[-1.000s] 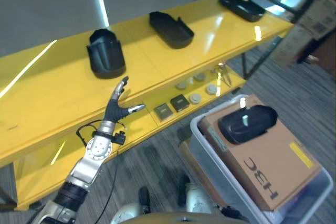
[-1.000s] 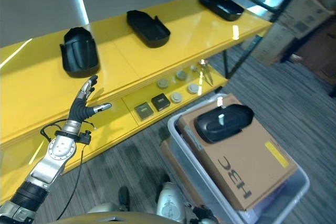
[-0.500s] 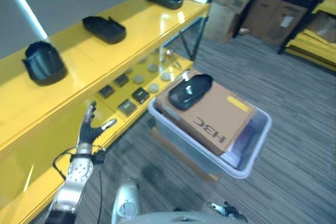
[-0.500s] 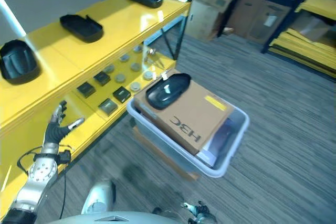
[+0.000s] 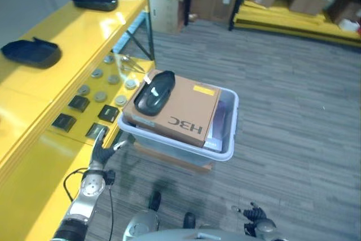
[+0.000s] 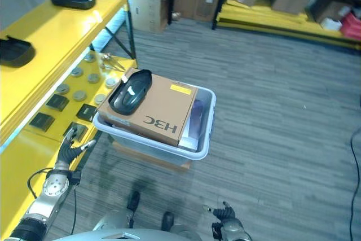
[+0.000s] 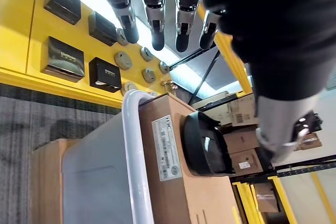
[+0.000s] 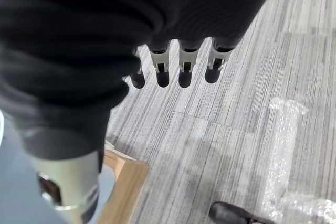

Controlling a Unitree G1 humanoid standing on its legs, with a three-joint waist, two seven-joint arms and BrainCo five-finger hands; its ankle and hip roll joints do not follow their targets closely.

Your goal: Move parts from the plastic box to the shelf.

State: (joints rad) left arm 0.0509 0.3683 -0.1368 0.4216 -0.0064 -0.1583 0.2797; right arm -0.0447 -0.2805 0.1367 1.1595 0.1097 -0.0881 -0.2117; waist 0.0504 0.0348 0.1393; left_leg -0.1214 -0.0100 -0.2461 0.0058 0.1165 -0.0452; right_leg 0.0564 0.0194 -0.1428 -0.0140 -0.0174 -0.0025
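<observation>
Parts: a black part [image 5: 154, 91] lies on a carton [image 5: 175, 111] in the plastic box [image 5: 225, 153], near the left hand [image 5: 100, 152], which hangs released beside the shelf [image 5: 34, 162]; right hand [image 8: 173, 69] relaxed above the floor.

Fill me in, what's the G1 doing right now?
Nothing is in either hand. The left hand hangs open beside the yellow shelf, near the plastic box. The right hand is open over the floor. One black part sits on a cardboard box inside the plastic box; two more black parts already lie on the shelf top.
</observation>
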